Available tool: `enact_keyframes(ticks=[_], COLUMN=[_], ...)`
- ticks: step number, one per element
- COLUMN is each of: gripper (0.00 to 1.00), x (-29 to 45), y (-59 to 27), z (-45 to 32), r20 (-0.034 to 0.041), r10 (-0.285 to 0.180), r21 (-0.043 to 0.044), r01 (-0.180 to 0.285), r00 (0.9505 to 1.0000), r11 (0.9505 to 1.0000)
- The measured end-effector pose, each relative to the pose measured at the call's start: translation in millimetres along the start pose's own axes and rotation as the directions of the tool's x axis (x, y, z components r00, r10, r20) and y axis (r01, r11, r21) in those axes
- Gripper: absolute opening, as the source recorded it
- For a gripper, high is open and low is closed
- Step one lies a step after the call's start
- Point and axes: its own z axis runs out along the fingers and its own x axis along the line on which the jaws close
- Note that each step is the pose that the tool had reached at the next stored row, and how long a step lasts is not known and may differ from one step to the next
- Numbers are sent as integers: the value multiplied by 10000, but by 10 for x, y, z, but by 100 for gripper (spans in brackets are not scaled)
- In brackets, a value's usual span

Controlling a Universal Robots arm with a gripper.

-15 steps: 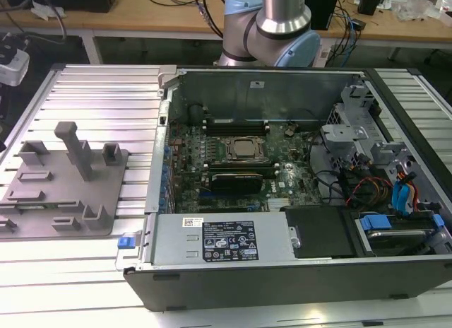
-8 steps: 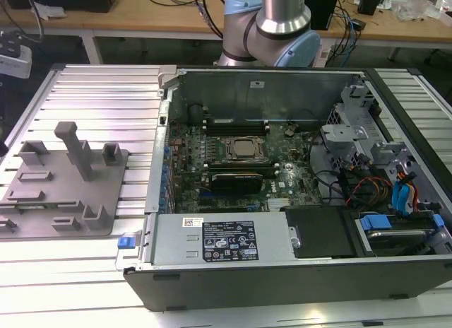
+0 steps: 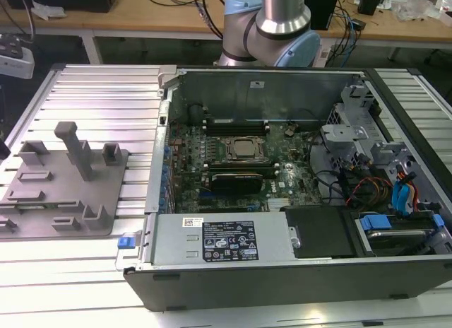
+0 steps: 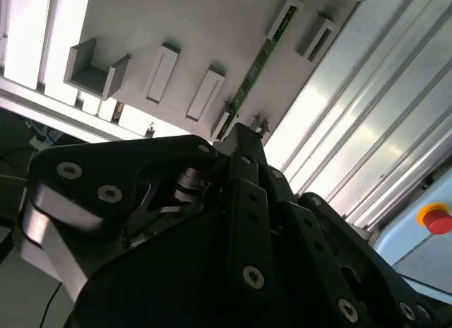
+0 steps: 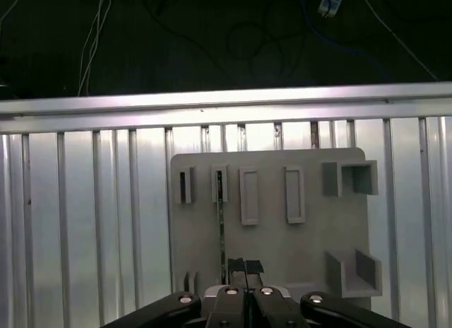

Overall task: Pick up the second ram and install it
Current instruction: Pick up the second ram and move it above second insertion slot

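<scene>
hovering above the gray holder tray (image 5: 282, 257), the gripper (image 5: 245, 266) shows its two fingertips pressed together in the first wrist view, with nothing between them. the second ram (image 5: 222, 222) stands on its long edge on that tray, held between slotted posts. it reads as a thin line there and as a green edge (image 4: 258, 66) in the second wrist view. it looks to lie just beside the fingertips' line, not under it.

to pick it well, i judge the jaws must spread wider than the board is thick, centre over the stick's top edge near its middle, and come straight down so neither pad knocks it. the pinch should fall on the flat faces, square to the board, so it lifts without tilting or binding in the posts. the open computer case (image 3: 282, 278) sits just beside the tray, on the exterior view's right.
</scene>
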Motion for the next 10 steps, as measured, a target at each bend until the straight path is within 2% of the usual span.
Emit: enact_keyframes(ticks=[5, 10], gripper=[8, 8], x=[1, 0], y=[-4, -6], z=[113, 170], r20=[4, 3], r10=[127, 127], r21=[-3, -3], r01=[-127, -127], r00=[9999, 9999], r11=[9999, 9999])
